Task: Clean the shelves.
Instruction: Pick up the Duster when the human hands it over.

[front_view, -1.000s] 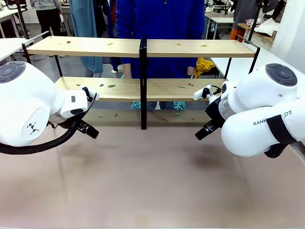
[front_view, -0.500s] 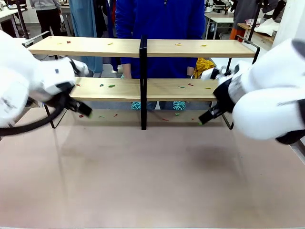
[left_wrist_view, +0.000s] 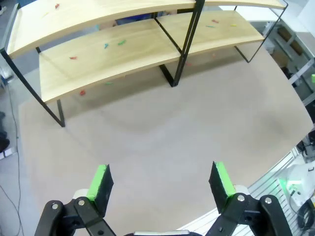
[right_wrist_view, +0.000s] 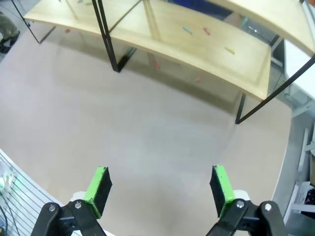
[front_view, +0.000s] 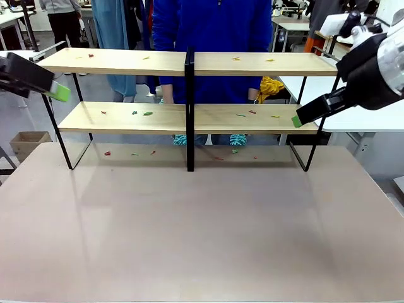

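Both my arms have pulled back and up off the middle of the table since a second ago, out to either side. My left gripper (left_wrist_view: pixel 162 181) hangs with its jaws wide apart and nothing between them; my right gripper (right_wrist_view: pixel 160 183) is spread just as wide and holds nothing.

Nearest me is the beige tabletop (front_view: pixel 202 233), matte and bare across its front and middle. At its far part stand the shelves (front_view: pixel 126 62), two long light-wood boards on a thin black frame. Their long axis runs left to right across the table and their open front faces me. A black centre post (front_view: pixel 189 107) splits them in halves.

Small coloured scraps (front_view: pixel 147 113), red, green and yellow, lie scattered on both boards, and a few more lie on the tabletop under the lower board.

Just behind the shelves stands a person in a blue top (front_view: pixel 214 25). To the left, on the floor, sits a cardboard box (front_view: pixel 28 142); to the right is a white table (front_view: pixel 353 107).
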Controlling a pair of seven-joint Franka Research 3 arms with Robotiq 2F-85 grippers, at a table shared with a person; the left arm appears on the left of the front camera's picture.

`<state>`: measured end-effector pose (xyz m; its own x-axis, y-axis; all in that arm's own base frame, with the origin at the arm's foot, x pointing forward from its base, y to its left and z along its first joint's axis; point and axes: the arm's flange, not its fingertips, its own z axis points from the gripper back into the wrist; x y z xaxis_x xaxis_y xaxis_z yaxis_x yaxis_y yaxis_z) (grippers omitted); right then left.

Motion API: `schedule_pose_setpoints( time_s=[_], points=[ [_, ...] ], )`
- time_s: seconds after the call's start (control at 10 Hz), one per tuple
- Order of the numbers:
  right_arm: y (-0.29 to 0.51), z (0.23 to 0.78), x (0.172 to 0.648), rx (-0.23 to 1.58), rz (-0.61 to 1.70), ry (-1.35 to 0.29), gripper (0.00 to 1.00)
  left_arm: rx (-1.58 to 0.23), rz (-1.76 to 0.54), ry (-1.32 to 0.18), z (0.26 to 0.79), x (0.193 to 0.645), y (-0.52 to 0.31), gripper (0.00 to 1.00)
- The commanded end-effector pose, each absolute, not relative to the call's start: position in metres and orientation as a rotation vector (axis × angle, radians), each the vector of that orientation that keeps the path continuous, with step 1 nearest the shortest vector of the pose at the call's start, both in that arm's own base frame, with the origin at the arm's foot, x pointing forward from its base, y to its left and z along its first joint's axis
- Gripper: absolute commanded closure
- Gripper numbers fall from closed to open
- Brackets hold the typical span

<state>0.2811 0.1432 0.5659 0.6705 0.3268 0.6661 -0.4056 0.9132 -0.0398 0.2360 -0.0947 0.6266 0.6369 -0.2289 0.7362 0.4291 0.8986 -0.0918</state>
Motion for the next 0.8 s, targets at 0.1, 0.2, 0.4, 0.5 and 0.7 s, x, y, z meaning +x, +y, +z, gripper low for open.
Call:
schedule_pose_setpoints(
  time_s=[0.1,0.2,0.4,0.5,0.7],
  points=[
    [0.141,0.542,0.311,0.143,0.415,-0.684,0.00,-0.260,-0.366,-0.767,0.608,0.265,-0.103,0.00],
    [0.143,0.553,0.294,0.119,0.405,-0.693,0.00,-0.262,-0.373,-0.781,0.621,0.244,-0.096,0.00],
    [0.184,0.571,0.291,0.173,0.375,-0.708,0.00,-0.351,-0.312,-0.741,0.640,0.254,-0.133,0.00],
    [0.206,0.592,0.286,0.170,0.291,-0.673,0.00,-0.430,-0.201,-0.736,0.660,0.246,-0.150,0.00],
    [0.243,0.632,0.268,0.177,0.145,-0.685,0.00,-0.346,-0.093,-0.714,0.697,0.222,-0.168,0.00]
  ],
)
